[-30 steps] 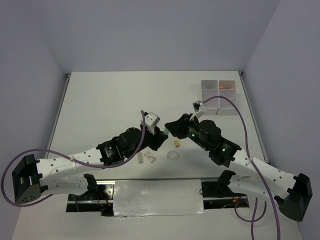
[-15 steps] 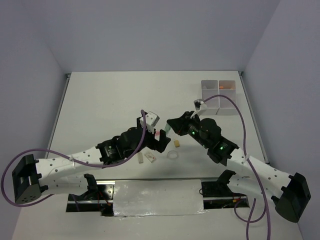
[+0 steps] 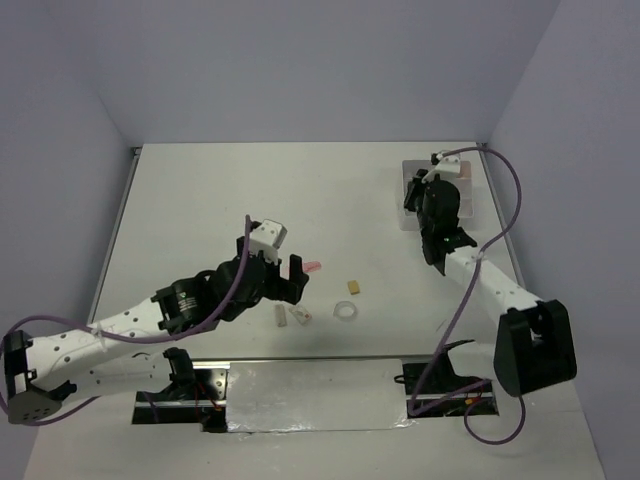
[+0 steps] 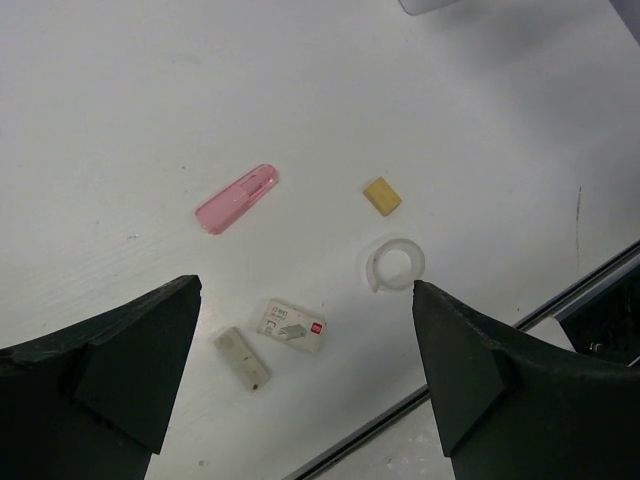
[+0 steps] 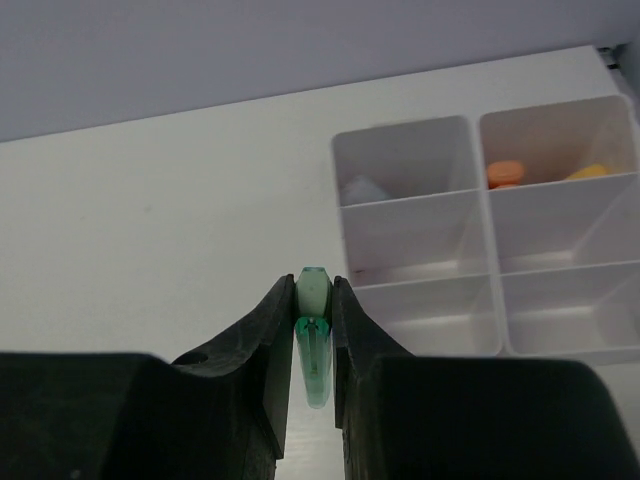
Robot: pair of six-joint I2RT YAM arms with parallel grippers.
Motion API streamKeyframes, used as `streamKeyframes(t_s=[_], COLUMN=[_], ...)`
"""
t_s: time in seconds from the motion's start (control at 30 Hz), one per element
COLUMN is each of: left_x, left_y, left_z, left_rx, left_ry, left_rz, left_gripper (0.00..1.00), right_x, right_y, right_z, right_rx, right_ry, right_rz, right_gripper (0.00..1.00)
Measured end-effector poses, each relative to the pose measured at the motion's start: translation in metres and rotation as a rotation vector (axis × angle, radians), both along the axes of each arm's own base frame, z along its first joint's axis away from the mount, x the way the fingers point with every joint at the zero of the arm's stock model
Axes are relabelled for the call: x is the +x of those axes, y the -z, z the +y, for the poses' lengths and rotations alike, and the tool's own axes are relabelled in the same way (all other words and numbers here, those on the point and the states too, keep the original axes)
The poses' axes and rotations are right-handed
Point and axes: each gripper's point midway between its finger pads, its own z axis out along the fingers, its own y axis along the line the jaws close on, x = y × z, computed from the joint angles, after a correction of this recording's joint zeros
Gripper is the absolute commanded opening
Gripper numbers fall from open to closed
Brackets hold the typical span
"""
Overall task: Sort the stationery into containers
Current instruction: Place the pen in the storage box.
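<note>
My right gripper (image 5: pixel 314 290) is shut on a translucent green capped marker (image 5: pixel 313 345), which hangs just left of the containers (image 5: pixel 478 190). In the top view the right gripper (image 3: pixel 413 196) covers much of the white trays (image 3: pixel 466 203). One back compartment holds an orange item (image 5: pixel 506 172) and a yellow one (image 5: pixel 590 172). My left gripper (image 4: pixel 305 290) is open above the table, nothing between its fingers. Below it lie a pink marker (image 4: pixel 236 199), a yellow eraser (image 4: pixel 381 196), a clear tape ring (image 4: pixel 396 265), a small white box (image 4: pixel 292 327) and a white eraser (image 4: pixel 241 357).
In the top view the loose items sit near the front middle: the pink marker (image 3: pixel 312 267), yellow eraser (image 3: pixel 353 287) and tape ring (image 3: pixel 346 311). A metal strip (image 3: pixel 310 385) runs along the near edge between the arm bases. Walls close the table's back and sides.
The left gripper opened and drew back to the left. The right gripper closed on the green marker at the table's middle and swung it to the back right beside the trays.
</note>
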Motion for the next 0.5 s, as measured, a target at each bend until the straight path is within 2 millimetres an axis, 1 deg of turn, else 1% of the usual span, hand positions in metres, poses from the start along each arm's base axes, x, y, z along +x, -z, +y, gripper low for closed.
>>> streamKeyframes(t_s=[0.07,0.13,0.2,0.27,0.4,0.5], left_x=[-0.003,-0.005,-0.007,-0.008,-0.011,-0.011], left_y=[-0.008,-0.011,-0.008,0.001,0.023,0.026], left_z=[0.009,0.016,0.02,0.023,0.028,0.027], left_rx=[-0.018,-0.033,-0.034,-0.02,0.036,0.041], left_ry=[-0.014,-0.026,-0.033,-0.035,-0.035,-0.029], left_rz=[-0.012,-0.017,-0.01,-0.001,0.028,0.034], left_gripper=[0.99,0.99,0.99,0.99,0.99,0.99], right_x=[0.018,0.032,0.041,0.048,0.063,0.074], right_y=[0.007,0.015,0.018,0.017,0.011,0.013], right_z=[-0.024,-0.042,-0.051,-0.055,-0.064,-0.074], right_rx=[-0.028,-0.056,-0.081,-0.094,-0.105,-0.105], right_ry=[0.057,0.098,0.114,0.119,0.119,0.127], right_rz=[0.012,0.026,0.031,0.02,-0.019,-0.03], right_gripper=[0.0,0.0,0.0,0.0,0.0,0.0])
